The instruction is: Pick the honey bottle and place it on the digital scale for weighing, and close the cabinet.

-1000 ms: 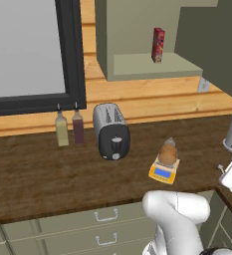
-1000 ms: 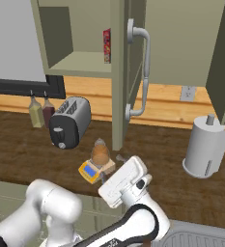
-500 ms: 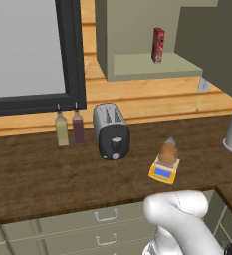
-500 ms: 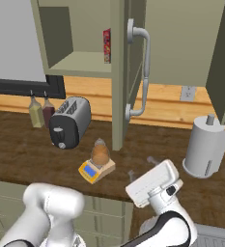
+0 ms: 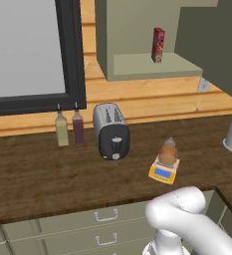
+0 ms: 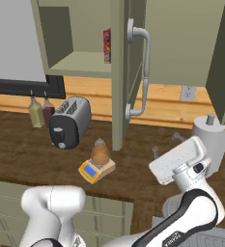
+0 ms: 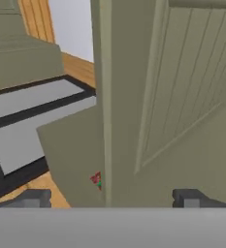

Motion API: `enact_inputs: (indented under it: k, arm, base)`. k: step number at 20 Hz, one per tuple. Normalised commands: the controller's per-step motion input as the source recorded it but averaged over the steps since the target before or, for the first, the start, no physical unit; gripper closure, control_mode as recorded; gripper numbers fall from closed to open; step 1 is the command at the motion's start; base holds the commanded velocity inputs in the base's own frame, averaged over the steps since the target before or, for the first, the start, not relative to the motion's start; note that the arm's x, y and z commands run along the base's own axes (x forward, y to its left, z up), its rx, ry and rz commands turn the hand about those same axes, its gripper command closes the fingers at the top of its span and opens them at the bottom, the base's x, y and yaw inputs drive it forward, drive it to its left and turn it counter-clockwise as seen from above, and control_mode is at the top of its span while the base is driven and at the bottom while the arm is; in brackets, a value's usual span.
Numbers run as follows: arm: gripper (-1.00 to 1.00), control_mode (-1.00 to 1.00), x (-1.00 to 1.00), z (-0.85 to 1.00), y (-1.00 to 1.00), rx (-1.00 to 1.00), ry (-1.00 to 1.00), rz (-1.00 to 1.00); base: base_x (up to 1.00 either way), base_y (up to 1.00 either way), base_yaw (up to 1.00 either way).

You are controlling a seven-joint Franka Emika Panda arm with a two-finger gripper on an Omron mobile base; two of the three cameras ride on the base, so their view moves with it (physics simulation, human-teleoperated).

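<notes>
With the honey bottle (image 6: 100, 153) standing on the digital scale (image 6: 96, 169), the gripper (image 6: 165, 147), fingers apart and empty, has swung rightward and up toward the open cabinet (image 6: 128, 72) door, so closing it looks like the step in hand.

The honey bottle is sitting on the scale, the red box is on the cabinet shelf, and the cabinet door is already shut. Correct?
Not quite. The cabinet door stands open, edge-on in the right base view, with the shelf behind it exposed. The honey bottle does sit on the scale, and the red box is on the shelf.
</notes>
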Motion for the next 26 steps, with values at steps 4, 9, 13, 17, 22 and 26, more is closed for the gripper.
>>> enact_inputs:
  k: [4, 9, 13, 17, 22, 26]
  arm:
    - [-1.0, -1.0, 0.29, 0.96, 0.0, 0.0, -0.22, -0.11]
    - [-1.0, -1.0, 0.02, 0.91, 0.39, -0.06, -0.3, -0.03]
    - [-1.0, -1.0, 0.0, 0.71, 1.0, -0.18, -0.3, -0.04]
    - [-1.0, -1.0, 0.23, 0.45, 1.0, -0.31, -0.23, -0.12]
    - [-1.0, -1.0, 0.26, 0.54, 1.0, -0.31, -0.17, -0.04]
    - [-1.0, -1.0, 0.56, 0.23, 1.0, -0.31, -0.11, -0.11]
  base:
    - [0.0, 0.0, 0.0]
    - [0.0, 0.0, 0.0]
    - [0.0, 0.0, 0.0]
    - [0.0, 0.0, 0.0]
    - [0.0, 0.0, 0.0]
    - [0.0, 0.0, 0.0]
